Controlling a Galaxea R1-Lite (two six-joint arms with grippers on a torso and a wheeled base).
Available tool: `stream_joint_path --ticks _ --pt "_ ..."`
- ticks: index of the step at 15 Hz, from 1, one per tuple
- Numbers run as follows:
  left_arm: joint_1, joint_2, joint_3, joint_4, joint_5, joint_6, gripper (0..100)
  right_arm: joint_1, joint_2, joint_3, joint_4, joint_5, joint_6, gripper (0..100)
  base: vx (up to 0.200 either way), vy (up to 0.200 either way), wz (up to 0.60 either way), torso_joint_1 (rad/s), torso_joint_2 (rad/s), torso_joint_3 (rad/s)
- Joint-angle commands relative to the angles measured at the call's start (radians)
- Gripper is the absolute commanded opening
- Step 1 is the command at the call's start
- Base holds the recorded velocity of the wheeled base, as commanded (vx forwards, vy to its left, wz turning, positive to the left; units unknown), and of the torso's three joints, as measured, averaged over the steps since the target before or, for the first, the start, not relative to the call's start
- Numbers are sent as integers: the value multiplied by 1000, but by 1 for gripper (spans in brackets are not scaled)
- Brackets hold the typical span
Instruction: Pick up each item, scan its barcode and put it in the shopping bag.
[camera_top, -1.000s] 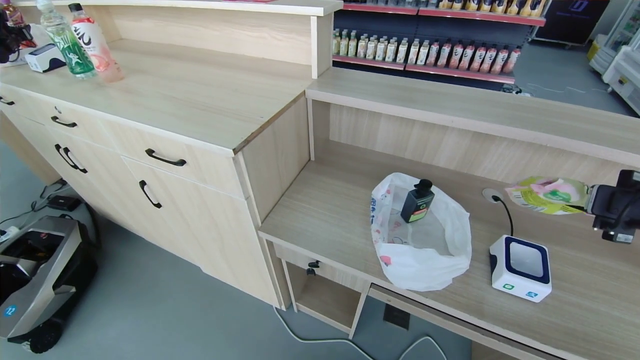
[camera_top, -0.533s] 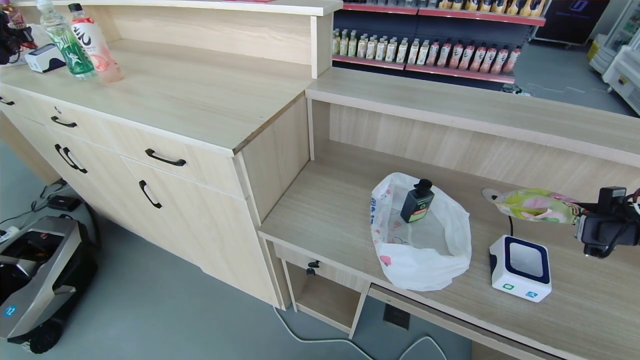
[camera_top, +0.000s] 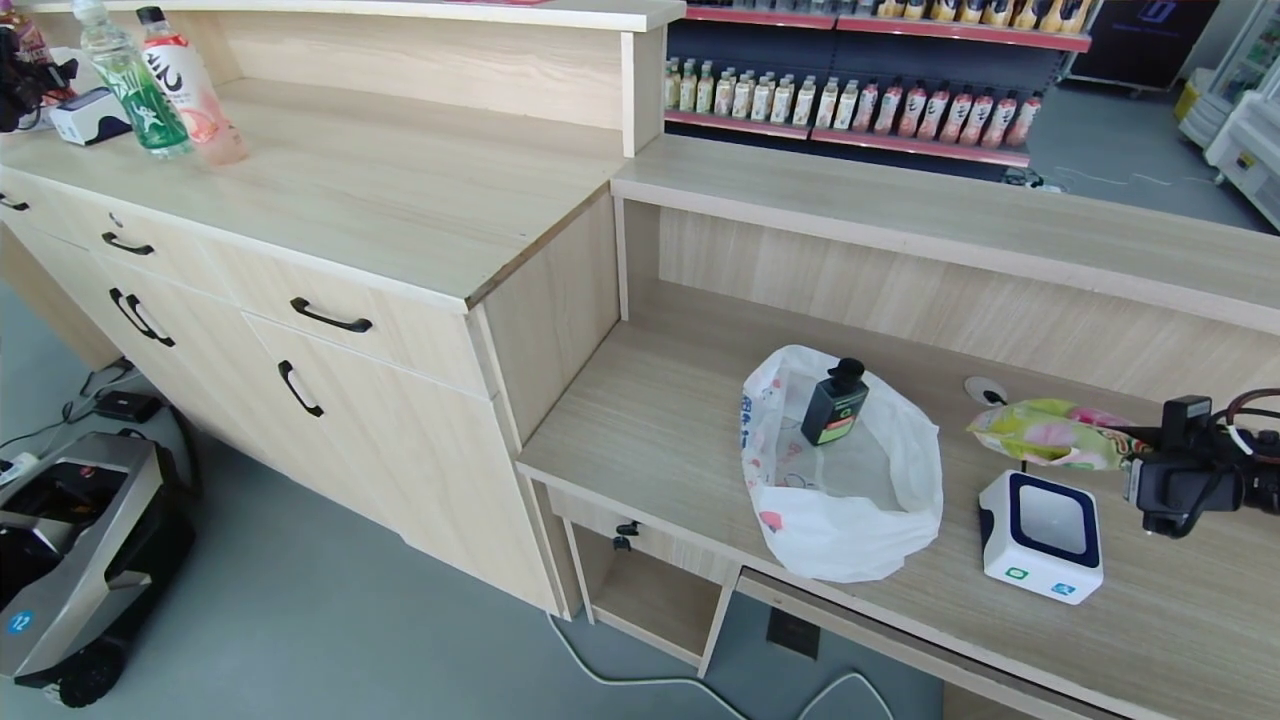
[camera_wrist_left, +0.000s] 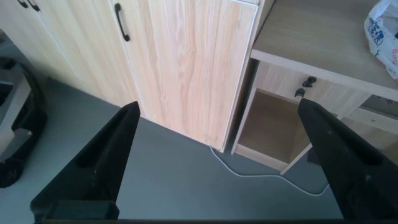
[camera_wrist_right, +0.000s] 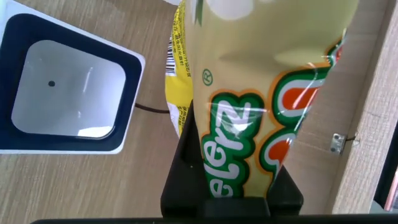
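right claw (camera_top: 1132, 452) clamped on one end of snack packet (camera_top: 1048, 432): yellow-green foil, pink patches, green-orange lettering, barcode (camera_wrist_right: 171, 59) on its edge. packet held level above bench (camera_top: 650, 420), just behind scanner (camera_top: 1042, 522), right of shopping bag (camera_top: 850, 545). left claw (camera_wrist_left: 217, 155) fingers apart, over floor (camera_wrist_left: 174, 190).

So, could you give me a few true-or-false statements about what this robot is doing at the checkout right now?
1. The right gripper is shut on a snack packet. True.
2. The shopping bag is empty. False: a dark bottle with a black cap is inside it.
3. The snack packet lies flat on the scanner. False: the gripper holds it off to the scanner's side.
4. The left gripper is open and holds nothing. True.
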Motion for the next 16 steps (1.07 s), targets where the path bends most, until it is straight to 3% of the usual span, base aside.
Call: stream_joint_path --ticks 1,16 --pt "0 0 0 0 0 0 100 -1 25 -7 -1 2 -2 0 0 0 0 0 0 0" --pt "0 0 0 0 0 0 100 -1 12 -49 16 24 19 0 0 0 0 0 0 0"
